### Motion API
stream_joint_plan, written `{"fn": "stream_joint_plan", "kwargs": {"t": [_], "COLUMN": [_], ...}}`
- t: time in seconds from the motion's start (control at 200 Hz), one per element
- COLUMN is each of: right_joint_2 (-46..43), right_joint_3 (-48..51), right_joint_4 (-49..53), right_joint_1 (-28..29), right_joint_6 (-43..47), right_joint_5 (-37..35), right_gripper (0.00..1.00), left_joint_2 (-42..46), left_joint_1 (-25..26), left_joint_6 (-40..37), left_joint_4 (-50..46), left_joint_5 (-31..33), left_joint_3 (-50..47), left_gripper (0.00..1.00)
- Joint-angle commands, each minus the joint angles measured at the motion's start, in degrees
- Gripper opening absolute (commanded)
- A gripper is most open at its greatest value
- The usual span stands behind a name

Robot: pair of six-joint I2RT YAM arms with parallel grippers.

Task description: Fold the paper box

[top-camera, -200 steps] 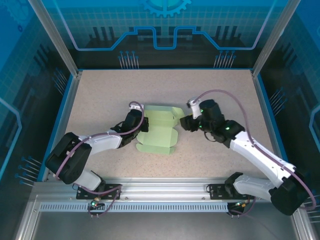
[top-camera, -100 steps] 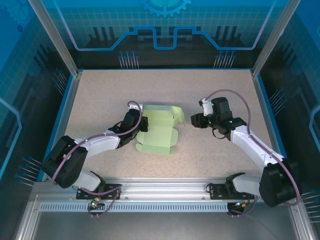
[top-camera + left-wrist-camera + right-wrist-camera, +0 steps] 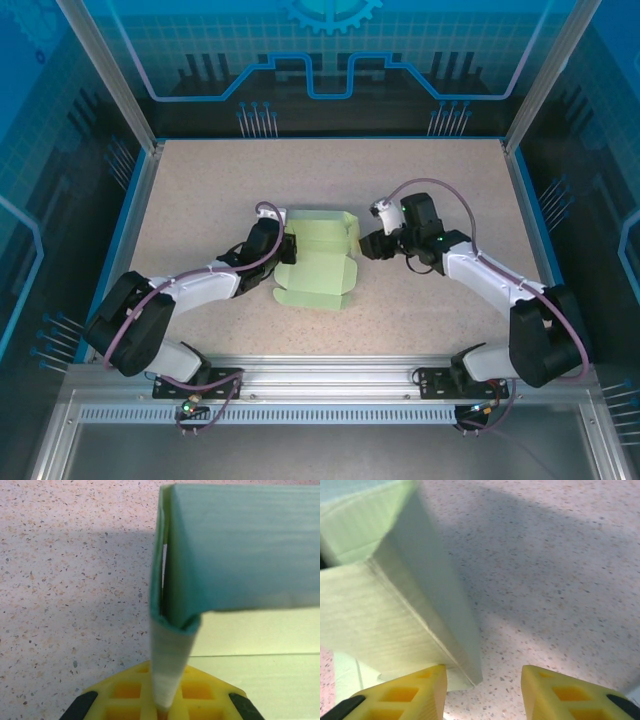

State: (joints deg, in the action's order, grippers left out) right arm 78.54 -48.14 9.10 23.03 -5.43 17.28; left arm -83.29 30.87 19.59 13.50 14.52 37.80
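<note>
The green paper box (image 3: 318, 268) lies in the middle of the table (image 3: 200, 180). It looks about half folded, with more to bend up and close. The left claw (image 3: 287, 248) pinches its left edge. The right claw (image 3: 368, 245) is apart, just beside its right side.

No letters, numbers or brand names can be read anywhere. The one sign is a light-blue gear emblem (image 3: 331, 12) at the top of the back panel (image 3: 420, 50), well beyond both sets of jaws, with circuit-like lines (image 3: 330, 96) beneath it. The box (image 3: 315, 270) is plain mint card without print; one flap is pinched between the jaws of the left gripper (image 3: 287, 247), and a corner lies just ahead of the parted jaws of the right gripper (image 3: 366, 245).
</note>
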Motion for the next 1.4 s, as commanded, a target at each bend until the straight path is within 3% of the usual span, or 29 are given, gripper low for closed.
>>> {"fn": "stream_joint_plan", "kwargs": {"t": [0.0,0.355,0.54,0.76,0.956,1.151,1.391], "right_joint_2": [0.7,2.8,4.4,6.2,10.5,16.3,20.7], "right_joint_3": [-2.0,-5.7,-7.2,-10.0,-15.8,-21.7,-25.5], "right_joint_4": [-2.0,-1.4,-1.3,0.4,8.7,16.8,23.8], "right_joint_1": [1.7,4.7,7.1,12.0,17.7,22.9,24.3], "right_joint_6": [2.5,4.1,4.0,1.0,-5.8,-11.8,-18.2], "right_joint_5": [2.9,-0.1,-6.4,-22.2,-43.3,-59.6,-67.8], "right_gripper": [0.46,0.47,0.44,0.37,0.28,0.18,0.11], "left_joint_2": [0.8,0.7,0.6,0.4,0.2,0.2,0.7], "left_joint_1": [-0.1,-0.1,-0.1,0.3,0.4,0.6,0.6], "left_joint_6": [0.4,0.7,0.8,0.9,1.0,1.1,0.9], "left_joint_4": [-0.4,-0.4,-0.5,-0.6,-0.6,-0.6,-0.6], "left_joint_5": [-1.5,-2.1,-2.6,-3.0,-3.0,-3.1,-2.7], "left_joint_3": [1.8,1.8,2.0,2.5,2.6,2.6,2.0], "left_gripper": [0.05,0.05,0.05,0.05,0.05,0.05,0.05]}}
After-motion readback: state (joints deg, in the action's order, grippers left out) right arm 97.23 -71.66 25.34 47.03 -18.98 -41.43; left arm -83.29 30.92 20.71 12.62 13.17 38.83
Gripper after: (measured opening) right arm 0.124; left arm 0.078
